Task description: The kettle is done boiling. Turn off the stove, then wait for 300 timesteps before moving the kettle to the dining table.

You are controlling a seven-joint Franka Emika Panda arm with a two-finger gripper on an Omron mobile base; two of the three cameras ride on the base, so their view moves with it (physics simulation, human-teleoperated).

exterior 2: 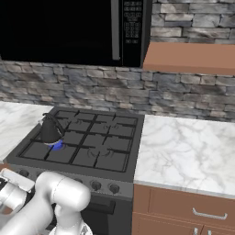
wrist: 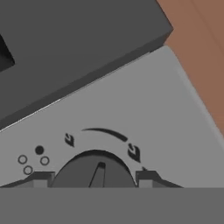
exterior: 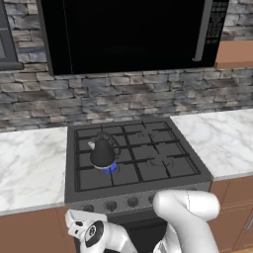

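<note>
The small black kettle (exterior: 102, 152) sits on the left near burner of the dark grey stove (exterior: 148, 163), a blue flame (exterior: 110, 168) visible under its base. Its thin arched handle stands upright and its pale spout points left. Round knobs (exterior: 132, 201) line the stove's front panel, facing the robot. Low at the stove's left front corner, the white arm's gripper (wrist: 94, 179) is pressed close to one knob (wrist: 95, 170): in the hand view its two dark finger tips (wrist: 40, 178) stand on either side of the round dial, jaws parted about as wide as the knob; whether they are touching it cannot be told. White marble counter (exterior: 29, 165) flanks the stove on both sides, a stone wall (exterior: 123, 96) behind, a black microwave (exterior: 128, 32) overhead.
</note>
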